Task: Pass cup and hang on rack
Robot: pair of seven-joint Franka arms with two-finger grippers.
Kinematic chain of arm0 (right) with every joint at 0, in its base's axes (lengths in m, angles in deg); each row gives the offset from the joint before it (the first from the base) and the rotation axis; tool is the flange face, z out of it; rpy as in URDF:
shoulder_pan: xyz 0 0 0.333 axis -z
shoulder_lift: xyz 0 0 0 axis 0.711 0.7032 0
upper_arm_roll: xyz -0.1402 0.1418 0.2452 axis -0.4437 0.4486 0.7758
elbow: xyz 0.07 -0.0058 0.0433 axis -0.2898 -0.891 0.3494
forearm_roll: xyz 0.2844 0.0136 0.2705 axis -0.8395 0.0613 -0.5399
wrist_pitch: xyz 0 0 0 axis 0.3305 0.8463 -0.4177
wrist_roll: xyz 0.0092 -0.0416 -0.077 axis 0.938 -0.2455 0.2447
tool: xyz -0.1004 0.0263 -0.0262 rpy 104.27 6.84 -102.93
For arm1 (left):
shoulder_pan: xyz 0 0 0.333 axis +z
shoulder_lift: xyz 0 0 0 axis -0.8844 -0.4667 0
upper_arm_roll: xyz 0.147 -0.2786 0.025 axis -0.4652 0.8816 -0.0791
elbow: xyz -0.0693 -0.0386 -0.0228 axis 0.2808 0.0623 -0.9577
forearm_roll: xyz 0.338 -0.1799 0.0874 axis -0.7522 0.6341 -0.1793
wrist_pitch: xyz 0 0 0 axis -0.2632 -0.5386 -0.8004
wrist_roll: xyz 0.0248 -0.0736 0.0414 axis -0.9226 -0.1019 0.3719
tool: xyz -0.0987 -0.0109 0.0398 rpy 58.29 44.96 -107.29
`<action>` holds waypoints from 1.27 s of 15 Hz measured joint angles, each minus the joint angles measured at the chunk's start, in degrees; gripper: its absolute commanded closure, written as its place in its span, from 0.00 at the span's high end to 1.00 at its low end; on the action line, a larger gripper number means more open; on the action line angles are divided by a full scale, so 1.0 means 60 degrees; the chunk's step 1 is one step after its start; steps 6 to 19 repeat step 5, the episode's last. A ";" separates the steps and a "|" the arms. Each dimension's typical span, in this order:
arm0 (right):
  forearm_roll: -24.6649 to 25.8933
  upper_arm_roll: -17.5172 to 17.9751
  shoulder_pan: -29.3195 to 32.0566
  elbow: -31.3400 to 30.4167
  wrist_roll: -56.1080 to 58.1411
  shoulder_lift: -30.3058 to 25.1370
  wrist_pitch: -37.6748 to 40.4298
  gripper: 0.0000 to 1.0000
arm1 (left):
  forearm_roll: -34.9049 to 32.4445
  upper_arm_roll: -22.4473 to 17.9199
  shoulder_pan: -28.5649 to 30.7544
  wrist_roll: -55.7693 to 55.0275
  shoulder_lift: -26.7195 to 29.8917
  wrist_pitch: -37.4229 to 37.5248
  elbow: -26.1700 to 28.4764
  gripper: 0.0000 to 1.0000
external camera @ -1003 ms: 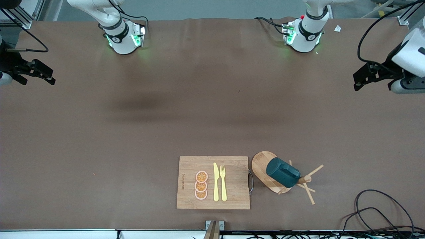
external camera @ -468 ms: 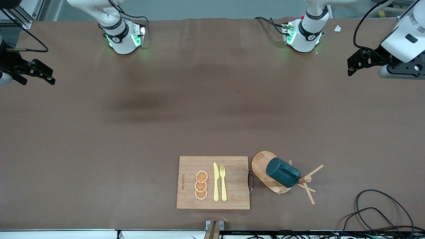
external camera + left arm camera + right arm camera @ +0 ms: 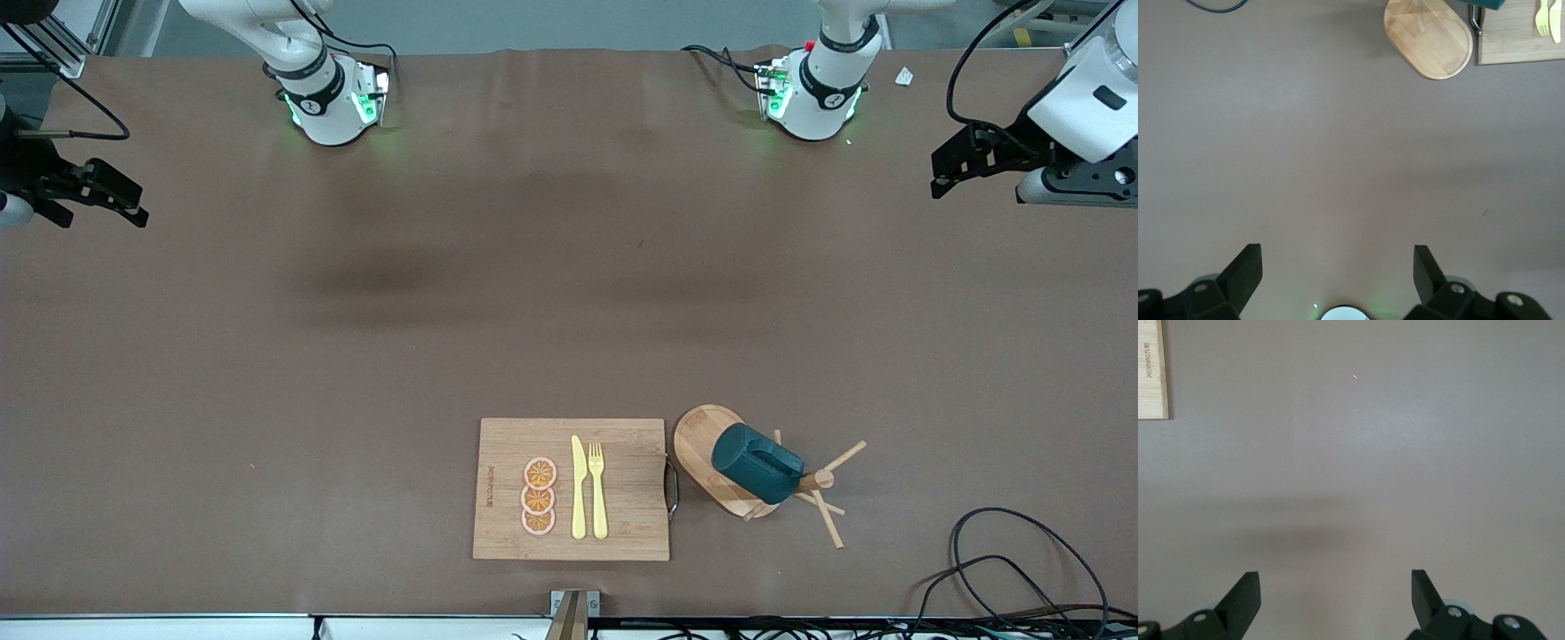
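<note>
The dark teal cup [image 3: 757, 461] hangs tilted on a peg of the wooden rack [image 3: 702, 453], over its oval base, near the front camera's edge of the table. In the left wrist view the rack's base [image 3: 1429, 37] shows and a sliver of the cup [image 3: 1485, 3]. My left gripper [image 3: 941, 174] is open and empty, up over the table at the left arm's end, well apart from the rack; its fingers frame bare table in its wrist view [image 3: 1337, 267]. My right gripper [image 3: 133, 206] is open and empty over the right arm's end, waiting [image 3: 1335, 587].
A bamboo cutting board [image 3: 622, 533] with orange slices [image 3: 539, 496], a yellow knife [image 3: 578, 487] and fork [image 3: 597, 489] lies beside the rack. A black cable [image 3: 1005, 560] coils at the table's corner toward the left arm's end. A brown mat [image 3: 498, 293] covers the table.
My left gripper swung toward the arms' bases over the last second and is still moving. The cup, the rack and my right gripper have not moved.
</note>
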 measured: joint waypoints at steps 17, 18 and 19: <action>0.0000 -0.0001 0.0000 0.0000 0.0001 0.0002 0.0002 1.00 | 0.0000 0.0027 0.0207 -0.0023 0.0000 -0.0002 0.0038 1.00; 0.0000 -0.0001 0.0000 0.0000 0.0001 0.0002 0.0002 1.00 | 0.0000 0.0027 0.0207 -0.0023 0.0000 -0.0002 0.0038 1.00; 0.0000 -0.0001 0.0000 0.0000 0.0001 0.0002 0.0002 1.00 | 0.0000 0.0027 0.0207 -0.0023 0.0000 -0.0002 0.0038 1.00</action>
